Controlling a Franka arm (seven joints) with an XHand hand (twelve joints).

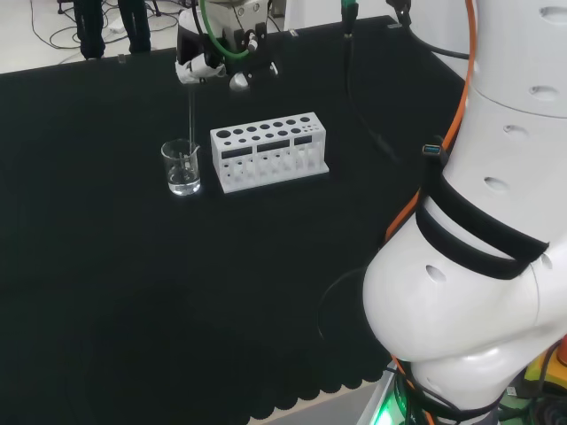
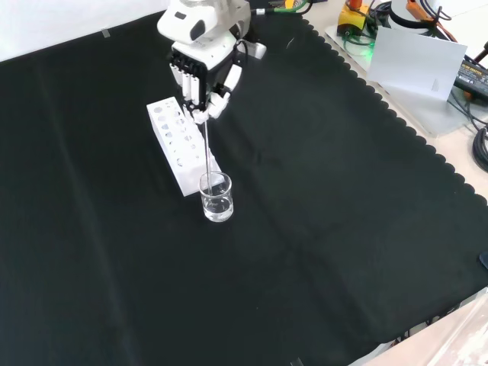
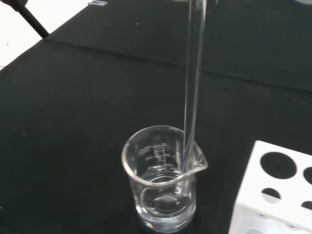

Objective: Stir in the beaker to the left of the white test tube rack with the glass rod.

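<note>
Standing just beside the clear beaker (image 1: 182, 167), the white rack (image 1: 268, 151) with round holes leaves its mouth unblocked on black cloth (image 2: 320, 229). Curled fingers of the hand (image 2: 202, 76) pinch the thin glass rod (image 2: 207, 149), its tip inside the beaker near the spout.

I see even, bright room light from overhead; the black cloth (image 1: 133, 292) soaks it up and shows hardly any shadows. The rack (image 1: 268, 150) and arm links (image 1: 478, 266) read near-white with mild glare. In the wrist view the rod (image 3: 193, 73) and beaker (image 3: 163, 180) catch thin highlights, with soft blur toward the far edge of the cloth.
</note>
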